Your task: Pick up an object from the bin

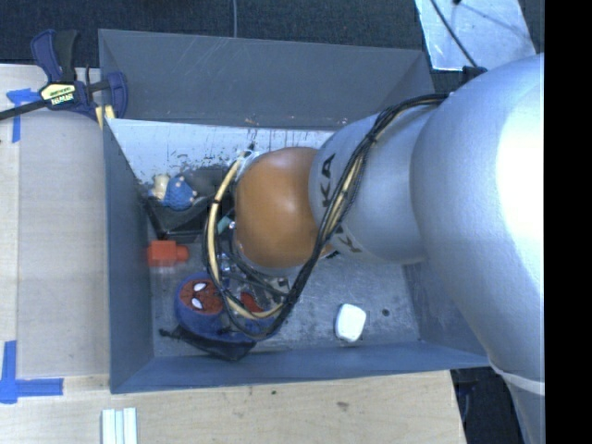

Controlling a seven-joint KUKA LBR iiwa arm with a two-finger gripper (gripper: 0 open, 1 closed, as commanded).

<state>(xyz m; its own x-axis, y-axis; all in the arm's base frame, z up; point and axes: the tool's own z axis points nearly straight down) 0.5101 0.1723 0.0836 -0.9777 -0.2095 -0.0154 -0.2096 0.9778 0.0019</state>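
Toy with a red spider-mask face on a round blue body lies on the floor of the grey metal bin, close to the near-left corner as the camera sees it. Just to its right sits the tool, low over the floor and beside the toy's edge. It is tucked under the wrist's orange cover and a loop of cables, so I cannot tell whether it is spread or pressed together.

The floor is scuffed grey metal, speckled dark toward the far wall. A black strap trails along the near wall below the toy. An orange block rests just beyond the toy, near the left wall. Farther back, a small blue-and-cream figure sits in the far-left corner. A white cube lies well apart to the right, by the near wall, with bare floor around it. The arm hangs over the bin's right half.
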